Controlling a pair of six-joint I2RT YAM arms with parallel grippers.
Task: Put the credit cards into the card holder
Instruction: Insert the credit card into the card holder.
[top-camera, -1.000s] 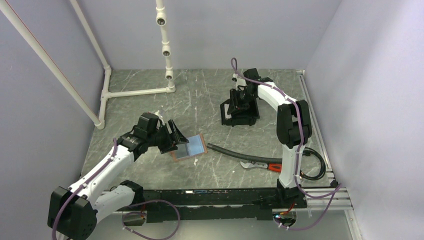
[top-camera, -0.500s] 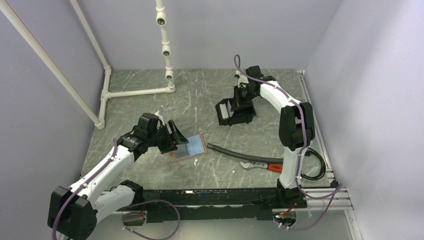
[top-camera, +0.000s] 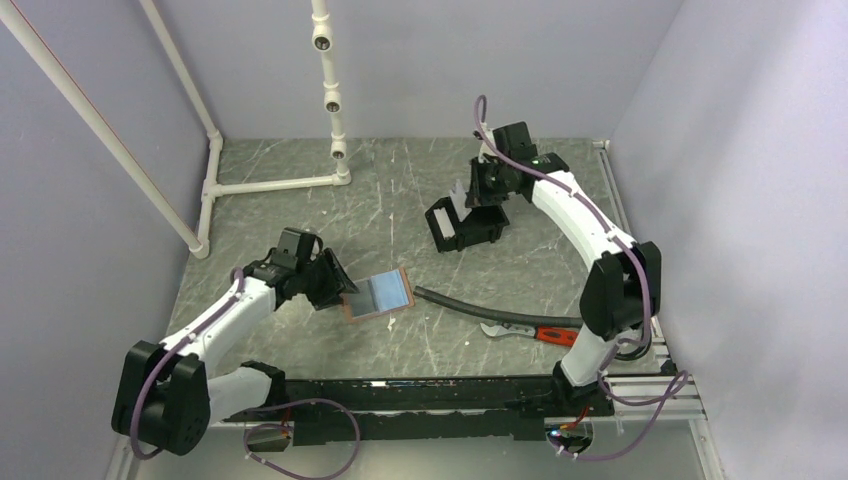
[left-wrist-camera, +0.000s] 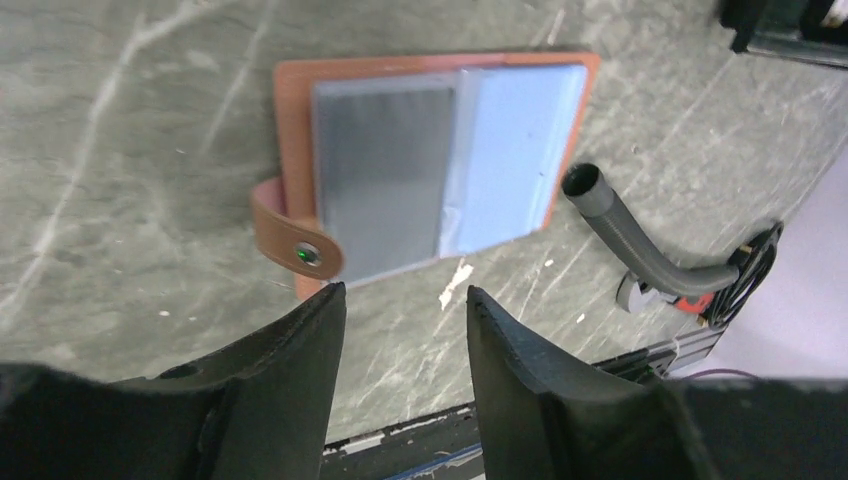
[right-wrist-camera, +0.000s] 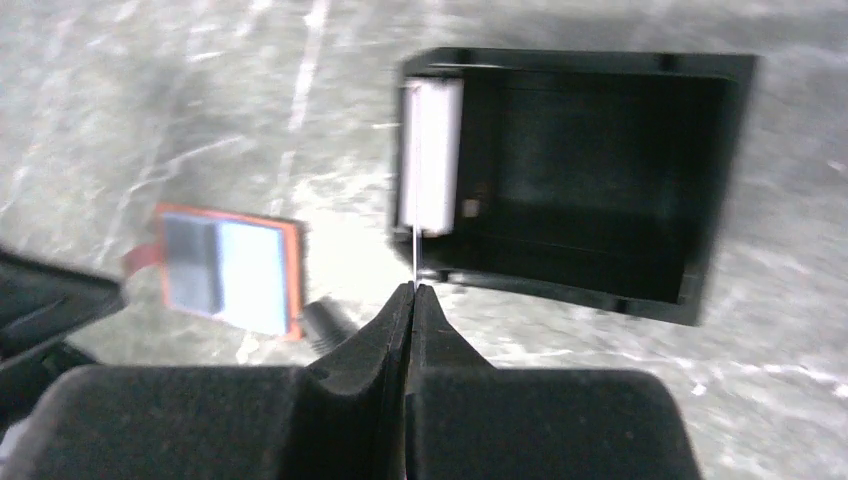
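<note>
The card holder (top-camera: 378, 293) lies open on the table, a tan leather wallet with a snap strap (left-wrist-camera: 295, 245). On its faces sit a dark grey plastic sleeve (left-wrist-camera: 385, 170) and a light blue one (left-wrist-camera: 515, 150). My left gripper (left-wrist-camera: 405, 300) stands open just off the holder's strap edge, with nothing between its fingers. Above the black box (top-camera: 468, 225), my right gripper (right-wrist-camera: 413, 288) is shut on a credit card (right-wrist-camera: 413, 258), which shows edge-on as a thin pale line rising from the fingertips.
The black box (right-wrist-camera: 590, 180) has white cards standing at its left end. A black hose (top-camera: 470, 305) and a red-handled tool (top-camera: 530, 332) lie right of the holder. A white pipe frame (top-camera: 270, 184) stands at the back left.
My right gripper has shut and risen out of the black box, which slid a little to the left. My left gripper's jaws have narrowed and the arm has drawn back slightly from the holder.
</note>
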